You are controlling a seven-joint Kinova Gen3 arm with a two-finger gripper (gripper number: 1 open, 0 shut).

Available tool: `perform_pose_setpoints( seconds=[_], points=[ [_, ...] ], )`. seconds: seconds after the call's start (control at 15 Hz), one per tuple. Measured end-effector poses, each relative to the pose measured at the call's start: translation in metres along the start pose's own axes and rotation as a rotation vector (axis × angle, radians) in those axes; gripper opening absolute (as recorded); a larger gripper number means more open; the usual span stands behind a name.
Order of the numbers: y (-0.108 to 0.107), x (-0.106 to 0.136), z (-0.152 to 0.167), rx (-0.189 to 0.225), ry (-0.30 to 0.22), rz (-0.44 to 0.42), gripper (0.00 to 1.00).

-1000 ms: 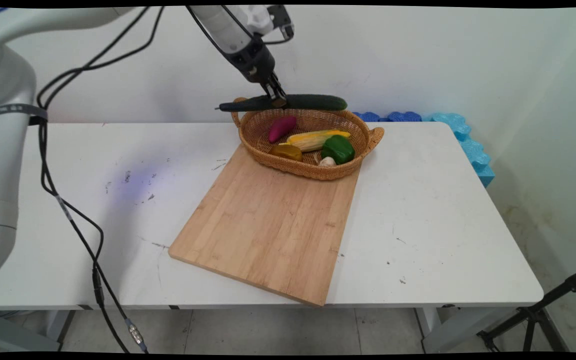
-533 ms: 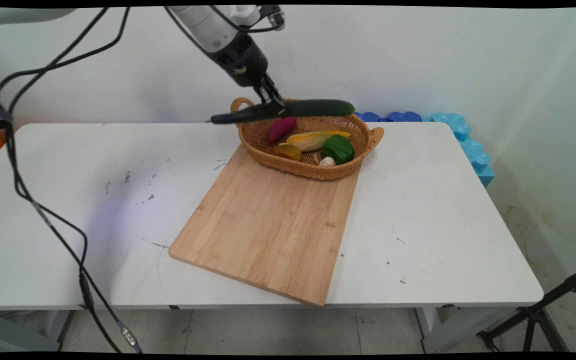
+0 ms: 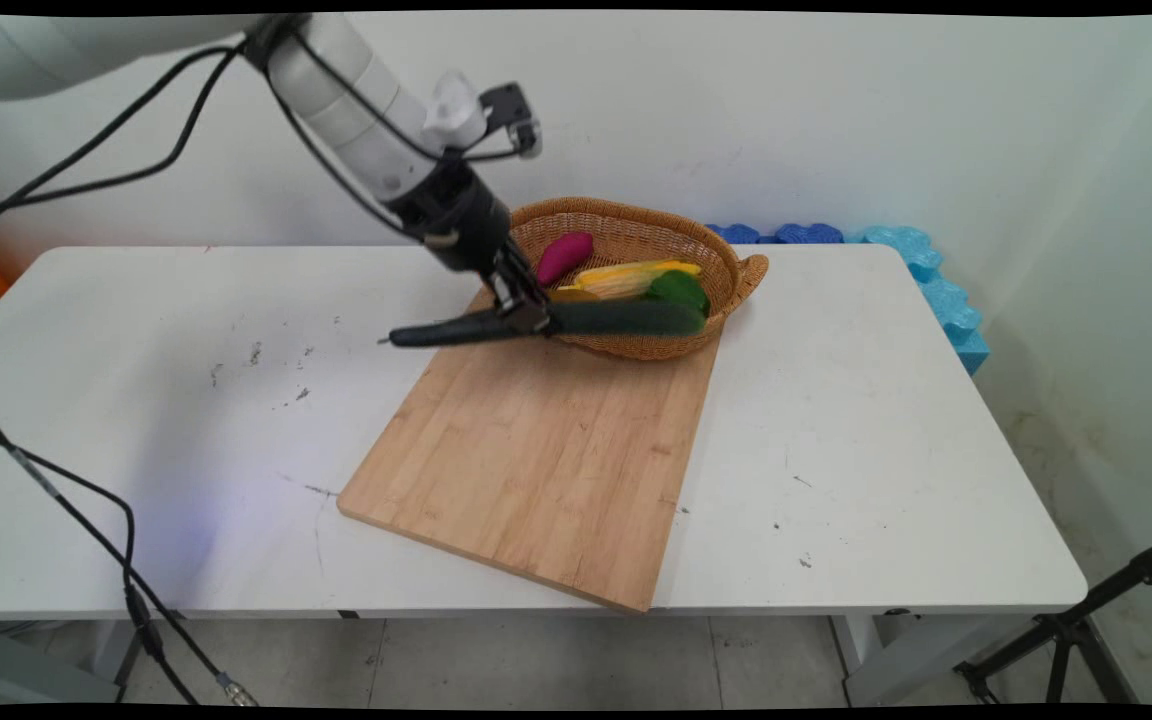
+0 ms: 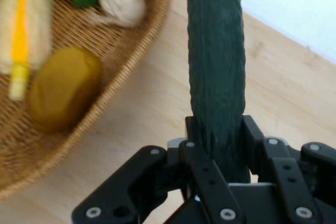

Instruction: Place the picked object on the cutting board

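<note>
Green cucumber (image 3: 626,318) crosswise between closed jaws

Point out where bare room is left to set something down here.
Most of the wooden cutting board below the woven wicker basket lies bare, as does the white table either side. The basket is crowded; the black gripper holds a dark green cucumber before it.
</note>
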Motion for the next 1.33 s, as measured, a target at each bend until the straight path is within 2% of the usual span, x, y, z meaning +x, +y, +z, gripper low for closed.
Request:
perform_pose_setpoints(
  seconds=[0.33,0.8,1.33],
  points=[
    [0.008,-0.027,0.026,-0.018,-0.020,0.027,0.00],
    [-0.005,-0.048,0.062,0.021,-0.027,0.054,0.00],
    [-0.010,-0.059,0.081,0.044,-0.021,0.071,0.00]
  ],
)
